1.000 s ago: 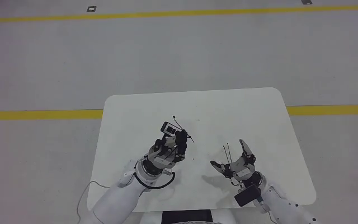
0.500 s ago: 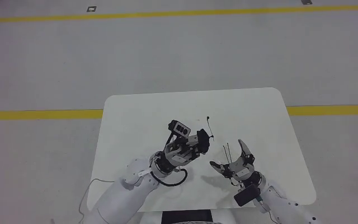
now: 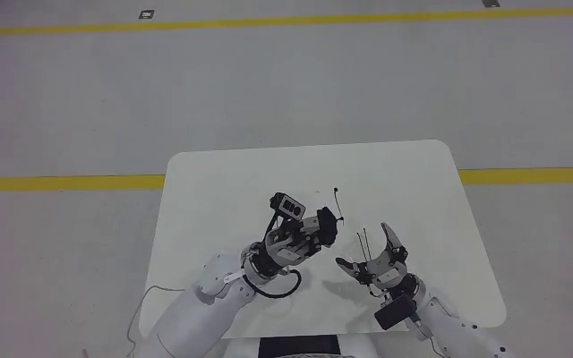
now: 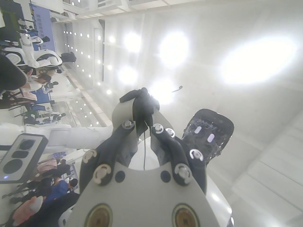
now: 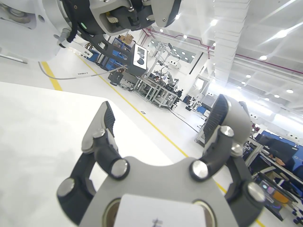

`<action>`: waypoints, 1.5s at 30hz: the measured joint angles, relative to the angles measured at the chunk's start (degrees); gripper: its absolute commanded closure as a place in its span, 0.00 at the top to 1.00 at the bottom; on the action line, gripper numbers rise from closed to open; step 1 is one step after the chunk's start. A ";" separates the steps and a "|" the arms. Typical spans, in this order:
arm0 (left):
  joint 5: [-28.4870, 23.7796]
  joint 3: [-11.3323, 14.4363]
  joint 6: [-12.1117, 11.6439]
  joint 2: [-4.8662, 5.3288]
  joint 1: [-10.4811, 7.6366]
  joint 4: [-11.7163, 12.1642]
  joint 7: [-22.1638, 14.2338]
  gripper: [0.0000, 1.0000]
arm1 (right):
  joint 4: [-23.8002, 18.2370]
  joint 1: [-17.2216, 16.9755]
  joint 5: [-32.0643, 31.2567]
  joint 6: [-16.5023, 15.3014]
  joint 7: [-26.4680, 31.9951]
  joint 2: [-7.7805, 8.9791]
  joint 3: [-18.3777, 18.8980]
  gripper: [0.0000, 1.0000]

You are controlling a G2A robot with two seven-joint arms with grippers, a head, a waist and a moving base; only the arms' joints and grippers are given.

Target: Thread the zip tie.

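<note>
- Fingers [image 4: 120, 116] of left gripper [image 4: 140, 98]: pinched together on zip tie [image 4: 144, 147], free end sticking out past the tips.
- Held aloft over middle of table [image 3: 403, 170].
- Right gripper [image 3: 365, 248]: fingers spread wide apart, low over table's near side, angled upward.

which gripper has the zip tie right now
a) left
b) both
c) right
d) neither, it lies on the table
a: the left gripper is shut on the thin black zip tie, whose end sticks out past the fingertips, while the right gripper is open with nothing between its fingers.
</note>
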 measured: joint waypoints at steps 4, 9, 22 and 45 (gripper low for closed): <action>1.28 0.12 -0.54 -0.06 0.29 0.39 1.13 0.00 | -0.84 0.37 0.01 -0.67 0.87 -0.14 0.09 1.00; 1.77 -0.31 -1.00 -0.04 1.07 0.32 1.76 0.00 | -3.01 2.66 0.00 -2.16 1.86 -0.16 -0.26 1.00; -0.96 -2.07 -0.99 -0.01 2.99 -0.53 -0.63 0.00 | -6.98 8.53 -0.02 -5.31 3.17 -1.14 -1.34 1.00; -0.96 -2.07 -0.99 -0.01 2.99 -0.53 -0.63 0.00 | -8.94 7.99 4.49 -10.16 -2.64 -3.06 0.52 1.00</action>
